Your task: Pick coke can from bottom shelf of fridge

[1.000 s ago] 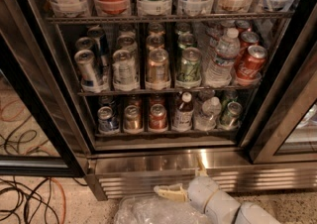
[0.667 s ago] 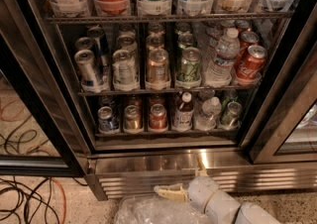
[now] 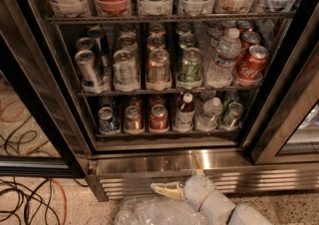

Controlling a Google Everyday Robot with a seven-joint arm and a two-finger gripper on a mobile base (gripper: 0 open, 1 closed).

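The fridge stands open with its wire racks in view. On the bottom shelf the coke can, red with a silver top, stands third from the left, between a brownish-gold can and a small bottle. A blue-and-silver can is at the left end. My gripper is low in the view, in front of the steel louvred base, well below the shelf and pointing left. It is apart from every can.
The white arm enters from the bottom right. A crumpled clear plastic bag lies on the floor below the gripper. Cables lie on the floor at left. The black door frame stands at left. The upper racks hold larger cans and bottles.
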